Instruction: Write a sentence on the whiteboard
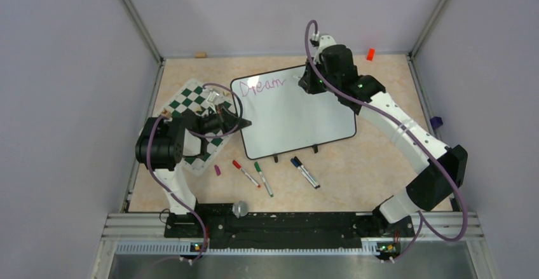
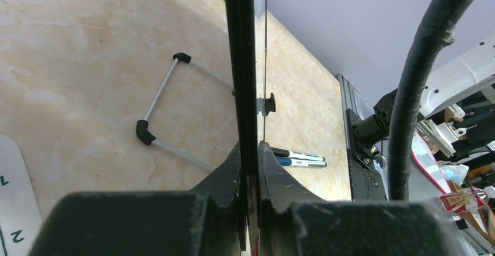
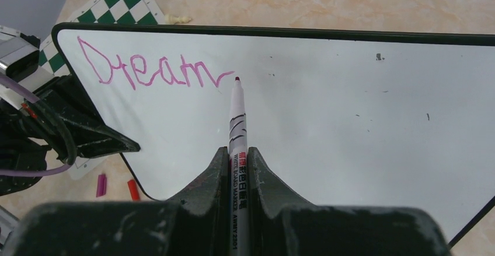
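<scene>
A large glossy white rectangular whiteboard (image 1: 299, 117) with a thin black frame lies at a slant in the middle of the top view, on the beige marbled tabletop (image 1: 381, 158). Its left edge is beside a green-and-white checkered chess mat (image 1: 191, 98) at centre left. Purple-pink handwritten lettering (image 3: 146, 69) sits in the board's upper left corner. It reads "Dream" and ends in a short trailing stroke to the right.

The right gripper (image 3: 237, 168), at the bottom centre of the right wrist view, is closed narrowly on a slim white marker (image 3: 236, 116) with black printing along its barrel. The marker points up the frame and its dark tip sits just beside the end of the trailing stroke. Whether the tip touches the board cannot be told.

The left gripper (image 2: 250, 168) is clamped on the whiteboard's left edge, with one dark finger on each side of the black frame. In the left wrist view the frame runs straight up the centre. To its left, a grey wire stand (image 2: 157, 113) with black corner pieces lies against the tabletop.

Below the board in the top view, several loose items lie apart from each other on the table:
- a small purple cap (image 1: 217, 170)
- a red-capped pen (image 1: 245, 173)
- a green-capped pen (image 1: 263, 178)
- a pair of dark-capped pens (image 1: 305, 171) lying side by side

A small orange-red object (image 1: 370, 54) sits at the table's far edge, upper right of the board
</scene>
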`<state>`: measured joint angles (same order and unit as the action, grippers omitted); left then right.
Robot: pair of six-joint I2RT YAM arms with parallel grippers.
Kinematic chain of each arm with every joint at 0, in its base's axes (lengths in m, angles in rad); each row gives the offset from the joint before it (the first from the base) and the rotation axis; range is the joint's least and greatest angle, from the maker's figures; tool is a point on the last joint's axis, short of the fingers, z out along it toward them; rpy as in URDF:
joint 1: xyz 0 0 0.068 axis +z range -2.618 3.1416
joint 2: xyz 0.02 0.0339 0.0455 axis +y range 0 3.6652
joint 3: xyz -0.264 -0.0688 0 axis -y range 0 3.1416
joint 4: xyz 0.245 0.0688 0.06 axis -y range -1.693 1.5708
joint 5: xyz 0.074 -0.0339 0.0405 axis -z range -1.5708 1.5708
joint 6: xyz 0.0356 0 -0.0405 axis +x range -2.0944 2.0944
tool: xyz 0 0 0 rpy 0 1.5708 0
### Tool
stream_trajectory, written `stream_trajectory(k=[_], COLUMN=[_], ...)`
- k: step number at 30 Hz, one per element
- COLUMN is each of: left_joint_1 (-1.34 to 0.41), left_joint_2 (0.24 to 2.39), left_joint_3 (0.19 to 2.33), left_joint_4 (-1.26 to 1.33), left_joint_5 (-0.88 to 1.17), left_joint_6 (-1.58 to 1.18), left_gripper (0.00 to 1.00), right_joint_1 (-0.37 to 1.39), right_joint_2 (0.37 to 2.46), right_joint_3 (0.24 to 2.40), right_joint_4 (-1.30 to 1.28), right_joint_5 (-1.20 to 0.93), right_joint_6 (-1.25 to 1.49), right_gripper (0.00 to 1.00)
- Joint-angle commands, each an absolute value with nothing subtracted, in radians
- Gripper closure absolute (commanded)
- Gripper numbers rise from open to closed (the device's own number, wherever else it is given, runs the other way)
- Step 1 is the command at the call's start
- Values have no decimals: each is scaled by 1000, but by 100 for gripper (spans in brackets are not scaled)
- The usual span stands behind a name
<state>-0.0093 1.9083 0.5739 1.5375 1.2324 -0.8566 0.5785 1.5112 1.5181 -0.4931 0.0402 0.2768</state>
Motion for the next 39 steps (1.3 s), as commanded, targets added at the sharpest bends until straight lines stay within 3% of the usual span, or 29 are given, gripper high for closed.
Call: stream_trajectory(k=[1,39], left_joint_1=[-6,-7], left_joint_2=[1904,1883], left_joint_3=[535,495], left_joint_4=[1620,1620], left_joint_5=[1294,1277], left_joint_6=[-709,-693], left_gripper=[100,100], right_joint_1=[577,580], right_joint_2=[1504,1665], right_joint_3=[1523,1666], right_joint_4=[-435,-453], right_joint_5=[-23,-40], right_joint_6=[292,305], right_gripper=[100,100])
